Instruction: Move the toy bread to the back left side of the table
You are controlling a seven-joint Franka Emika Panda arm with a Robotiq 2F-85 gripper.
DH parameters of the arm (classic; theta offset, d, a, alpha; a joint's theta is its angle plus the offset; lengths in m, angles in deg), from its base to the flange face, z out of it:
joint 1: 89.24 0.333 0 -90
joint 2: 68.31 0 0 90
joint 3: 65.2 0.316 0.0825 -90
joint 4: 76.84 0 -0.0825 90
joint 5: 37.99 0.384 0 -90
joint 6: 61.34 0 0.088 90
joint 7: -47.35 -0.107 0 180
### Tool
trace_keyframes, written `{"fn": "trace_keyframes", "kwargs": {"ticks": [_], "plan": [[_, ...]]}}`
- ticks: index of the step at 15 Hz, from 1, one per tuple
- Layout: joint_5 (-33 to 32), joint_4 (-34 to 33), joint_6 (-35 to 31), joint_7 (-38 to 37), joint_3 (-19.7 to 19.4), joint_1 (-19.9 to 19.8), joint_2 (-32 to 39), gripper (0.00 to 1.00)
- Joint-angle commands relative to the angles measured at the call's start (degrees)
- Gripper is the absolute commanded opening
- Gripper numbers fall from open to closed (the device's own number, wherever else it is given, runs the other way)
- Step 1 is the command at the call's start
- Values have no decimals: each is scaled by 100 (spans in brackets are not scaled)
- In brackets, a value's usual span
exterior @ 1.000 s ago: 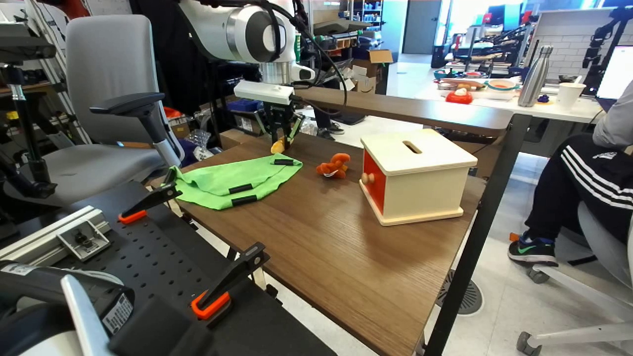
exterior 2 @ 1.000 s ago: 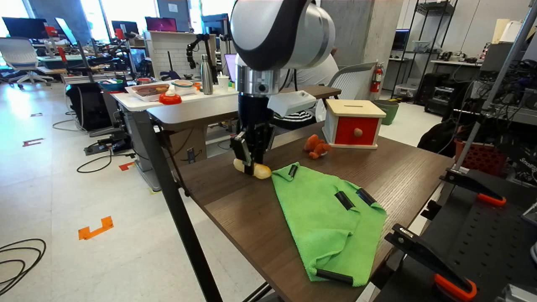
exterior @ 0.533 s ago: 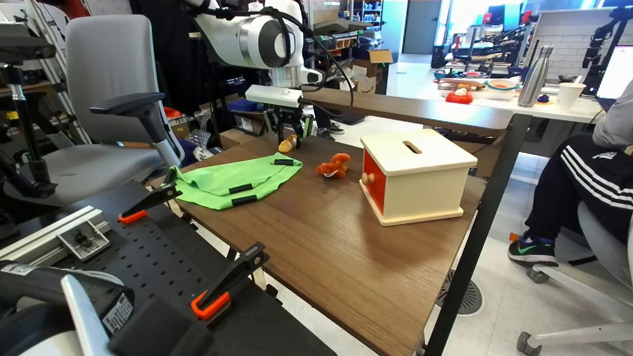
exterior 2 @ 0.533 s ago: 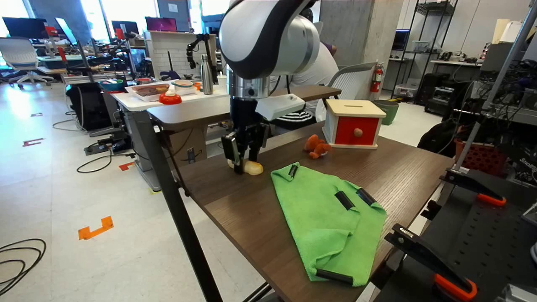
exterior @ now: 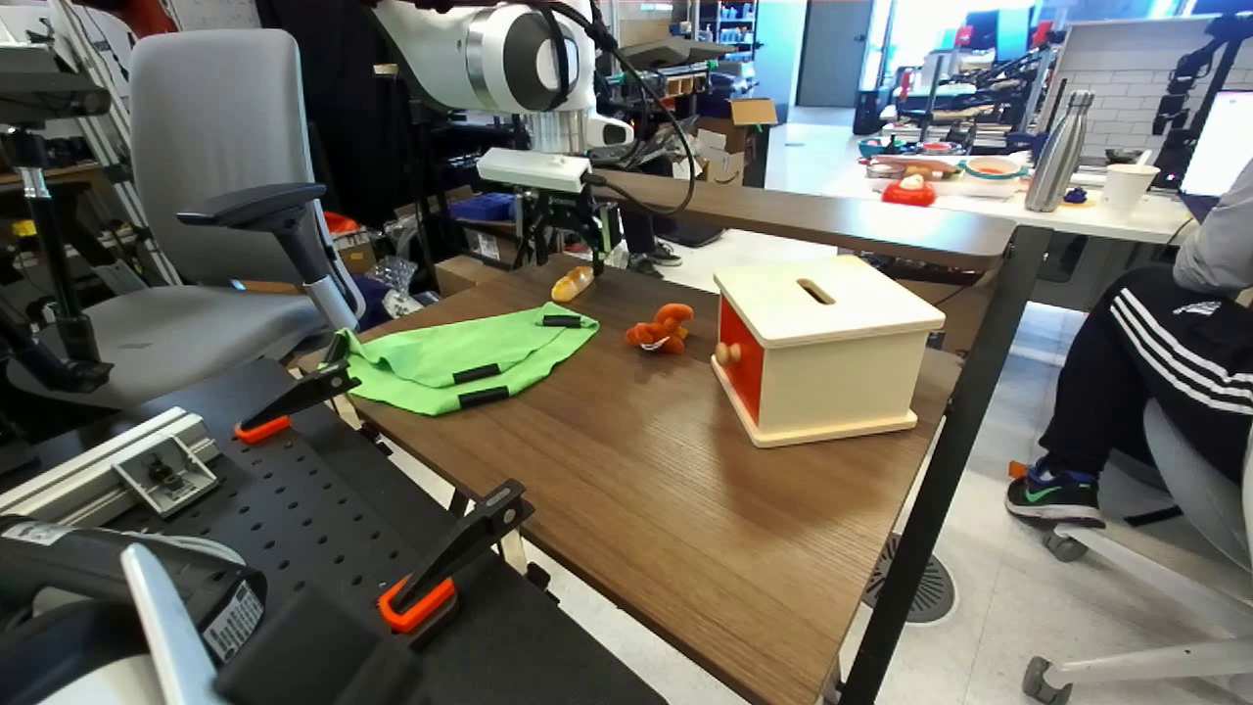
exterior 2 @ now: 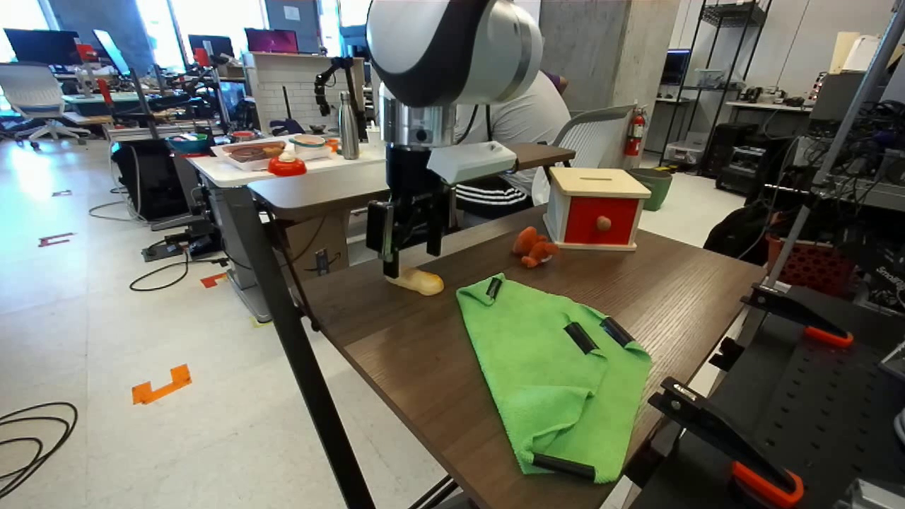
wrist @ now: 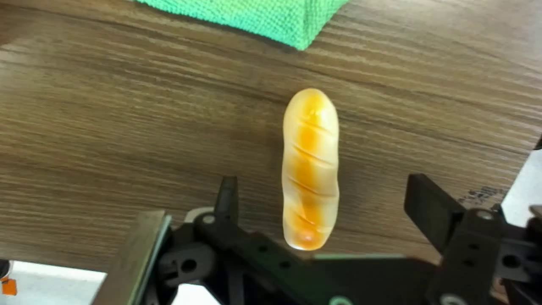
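Bread (wrist: 310, 169), a tan toy piece with an orange-yellow streak and slanting grooves, lies flat on the brown desk (exterior: 636, 509), just beneath the spread of the jaws. The jaws are parted wide and clasp nothing; the wrist view shows bare wood between the bread and each of the fingertips (wrist: 430, 212). One end of the bread shows between the two, while the other points away from the jaws toward the corner of a lime-green cloth (wrist: 271, 21) with black strips, near it yet apart. In both exterior views an orange-red object (exterior 2: 532, 246) lies off to one side of the jaws, and a cream box (exterior: 822, 343) with a red front stands farther from them on that same side. Above the jaws hangs the white arm (exterior: 440, 59).
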Motion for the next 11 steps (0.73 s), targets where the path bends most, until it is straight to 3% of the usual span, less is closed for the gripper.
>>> {"fn": "trace_keyframes", "kwargs": {"ticks": [1, 5, 6, 11], "plan": [[51, 1087, 22, -312, -14, 27, -1099, 100], [212, 1932, 360, -334, 83, -121, -2190, 100], [91, 1260, 88, -327, 14, -8, -1472, 100], [144, 1834, 295, -330, 24, -63, -2112, 100]]}}
